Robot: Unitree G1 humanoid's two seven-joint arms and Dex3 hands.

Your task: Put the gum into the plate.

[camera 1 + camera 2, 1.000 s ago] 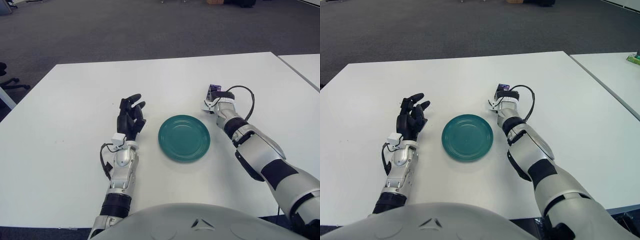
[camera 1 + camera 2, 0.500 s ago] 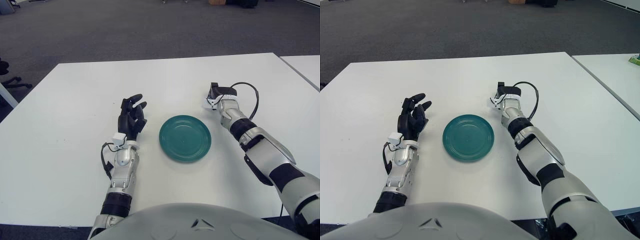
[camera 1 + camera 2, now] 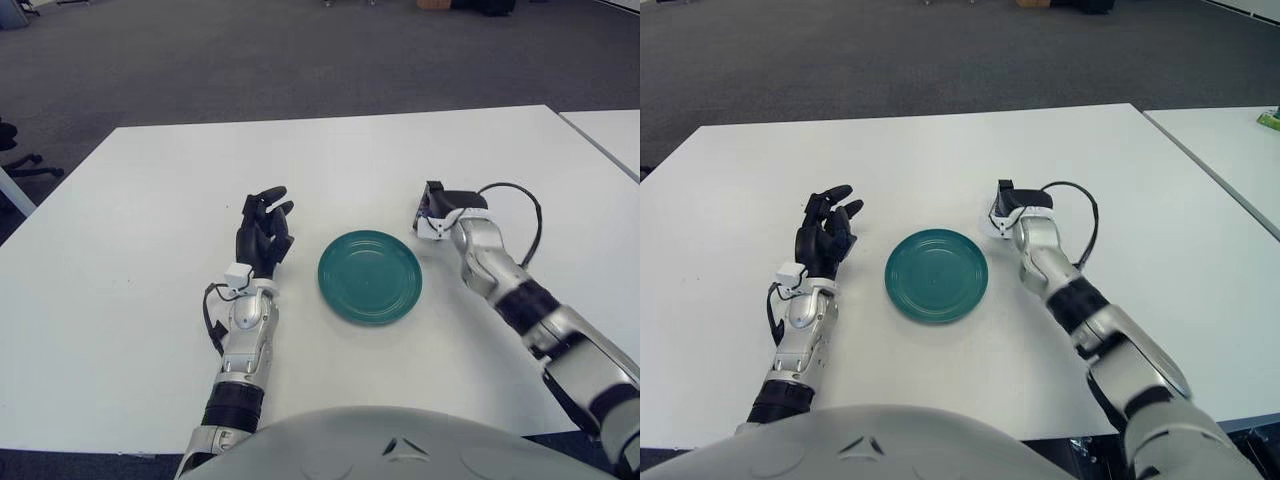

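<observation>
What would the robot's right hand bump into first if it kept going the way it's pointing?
Probably nothing soon. The right hand sits just right of the green plate's far edge and points toward the far left of the white table. That stretch looks bare, so it would likely pass the plate, though depth is hard to judge.

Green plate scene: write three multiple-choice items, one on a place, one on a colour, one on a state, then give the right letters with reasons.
1. Where does the right hand show?
A. just beyond the right rim of the plate
B. left of the plate
C. off the table

2. What colour is the plate?
A. red
B. teal green
C. yellow

3. What lies in the plate?
A. the gum
B. a cup
C. nothing

Answers:
1 A, it shows by the plate's upper right edge, while the left hand shows on the plate's left.
2 B, the whole dish is teal green.
3 C, its whole inside shows bare.
</observation>
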